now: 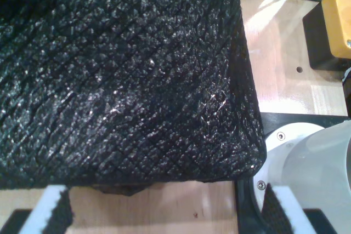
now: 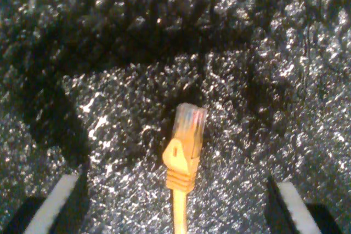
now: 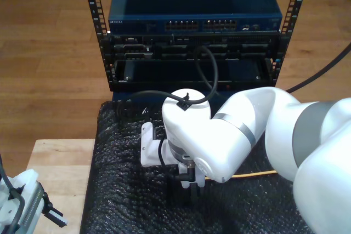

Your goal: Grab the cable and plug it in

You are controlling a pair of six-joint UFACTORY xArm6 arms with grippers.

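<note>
Two robot arms work here over a big black mat (image 3: 120, 190) on a wooden table (image 3: 55, 163). Behind the mat, in the exterior view, stands a rack of network boxes (image 3: 192, 26) with rows of small sockets.

The large white arm (image 3: 219, 135) reaches down over the middle of the mat. The second gripper (image 2: 175, 204) rides on it, going by the cable at its jaws. Its two fingers (image 2: 55, 204) stand wide apart and hold nothing.

The yellow-orange cable (image 2: 181, 157) lies flat on the mat, right between those fingers. Its long line runs straight away from the gripper, with the clear plug (image 2: 189, 119) at the near tip. So the second gripper is much the nearer one.

The first gripper (image 1: 170, 212) hangs over the mat's corner, also wide and empty.

The exterior view shows the cable (image 3: 252, 175) trailing off toward its right; the second wrist view shows the plug up close.
</note>
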